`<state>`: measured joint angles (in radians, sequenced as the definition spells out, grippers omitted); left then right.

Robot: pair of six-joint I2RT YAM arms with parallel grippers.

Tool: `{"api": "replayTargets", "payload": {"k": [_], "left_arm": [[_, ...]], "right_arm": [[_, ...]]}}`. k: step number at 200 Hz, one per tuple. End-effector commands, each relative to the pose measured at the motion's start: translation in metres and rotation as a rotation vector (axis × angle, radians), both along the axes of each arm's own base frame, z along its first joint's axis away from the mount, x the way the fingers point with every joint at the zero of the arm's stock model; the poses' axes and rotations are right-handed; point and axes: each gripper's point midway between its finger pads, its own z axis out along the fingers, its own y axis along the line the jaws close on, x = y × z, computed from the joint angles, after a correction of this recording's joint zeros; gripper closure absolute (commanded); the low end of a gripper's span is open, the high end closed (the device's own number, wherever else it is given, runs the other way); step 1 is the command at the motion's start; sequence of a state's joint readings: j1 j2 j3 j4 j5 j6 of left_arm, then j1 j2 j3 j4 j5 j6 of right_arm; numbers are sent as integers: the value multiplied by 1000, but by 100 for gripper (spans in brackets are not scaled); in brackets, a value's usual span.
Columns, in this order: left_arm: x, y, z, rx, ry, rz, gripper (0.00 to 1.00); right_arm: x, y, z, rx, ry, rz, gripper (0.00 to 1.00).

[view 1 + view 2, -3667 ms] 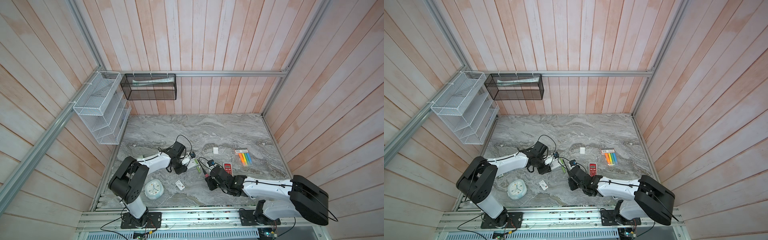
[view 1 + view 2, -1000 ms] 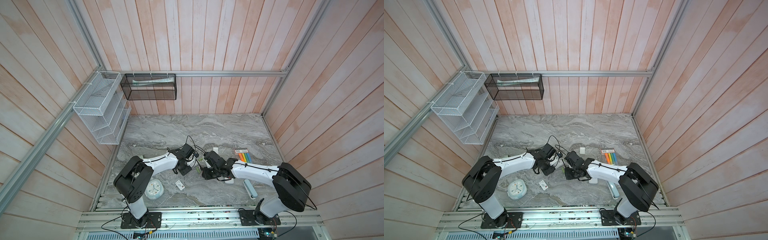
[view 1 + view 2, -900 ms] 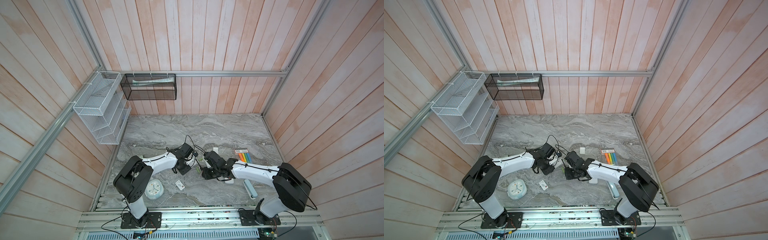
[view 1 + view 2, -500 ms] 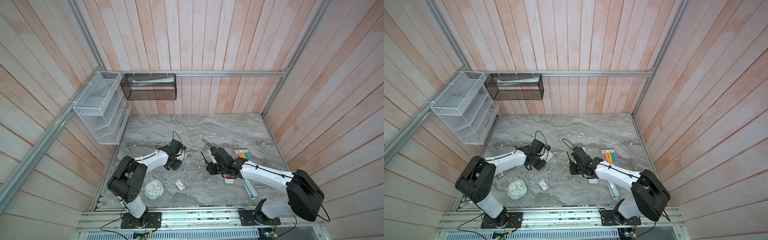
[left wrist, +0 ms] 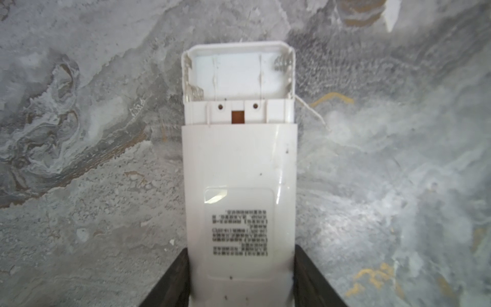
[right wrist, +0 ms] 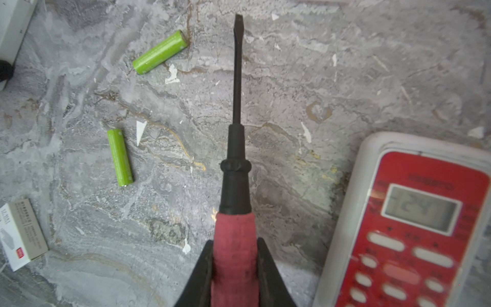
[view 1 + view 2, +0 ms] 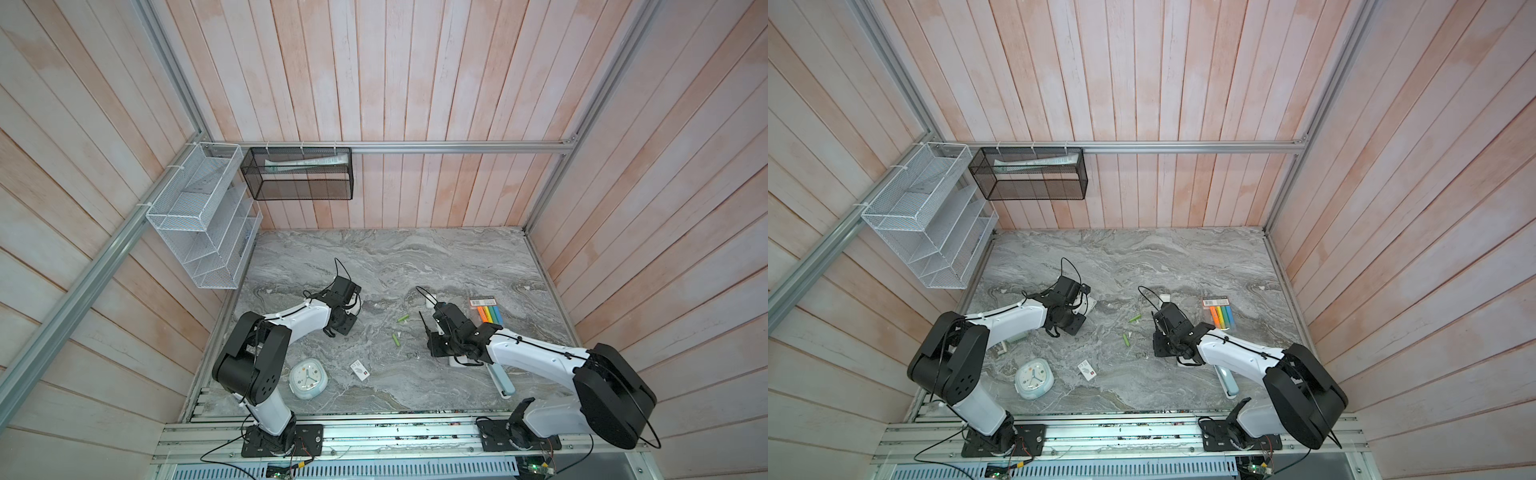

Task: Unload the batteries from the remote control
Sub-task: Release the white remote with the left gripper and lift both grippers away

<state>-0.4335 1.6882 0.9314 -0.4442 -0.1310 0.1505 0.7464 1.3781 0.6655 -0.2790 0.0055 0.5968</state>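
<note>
We see the left gripper [image 5: 240, 263] clamped on a white plastic remote control [image 5: 239, 159], its compartment open. Our right gripper [image 6: 235, 255] grips a red-handled flat screwdriver [image 6: 235, 148]. Two slim green cylindrical batteries [image 6: 160, 51] lie on the grey marble tabletop [image 6: 292, 93] between them, apart from the blade. A red-faced remote [image 6: 414, 220] sits near the right gripper.

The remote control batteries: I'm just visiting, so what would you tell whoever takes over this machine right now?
Left gripper: shut on the white plastic remote, back up, battery bay open and empty.
Right gripper: shut on the red-handled flat screwdriver.
Done: two slim green batteries lie loose on the grey marble table between the arms.
Left: the red-faced remote by the right gripper lies face up, digits showing; probably still loaded.
</note>
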Motion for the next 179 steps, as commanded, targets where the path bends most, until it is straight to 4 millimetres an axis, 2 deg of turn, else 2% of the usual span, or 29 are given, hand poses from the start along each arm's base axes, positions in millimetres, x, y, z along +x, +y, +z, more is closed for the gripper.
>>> {"api": "replayTargets", "payload": {"k": [1, 37, 45, 67, 71, 74, 77, 114, 179], "left_arm": [[-16, 12, -16, 38, 57, 18, 40], [-14, 9, -11, 23, 49, 17, 37], [-13, 9, -9, 20, 44, 19, 26], [-11, 8, -6, 16, 34, 25, 17], [-10, 8, -5, 14, 33, 26, 11], [-10, 8, -4, 13, 31, 25, 3], [-10, 8, -4, 12, 29, 25, 0], [-1, 4, 12, -9, -15, 29, 0], [16, -11, 63, -119, -157, 30, 0]], "right_arm": [[9, -4, 3, -15, -48, -10, 100], [17, -12, 6, -32, -66, -22, 100], [19, -13, 6, -32, -68, -23, 100], [23, -14, 7, -35, -82, -8, 100], [24, -14, 7, -37, -86, -4, 100], [24, -13, 7, -35, -88, 0, 100], [25, -12, 7, -36, -90, 5, 100], [33, -6, 9, -51, -125, 61, 100], [63, 8, 3, -73, -161, 89, 100]]}}
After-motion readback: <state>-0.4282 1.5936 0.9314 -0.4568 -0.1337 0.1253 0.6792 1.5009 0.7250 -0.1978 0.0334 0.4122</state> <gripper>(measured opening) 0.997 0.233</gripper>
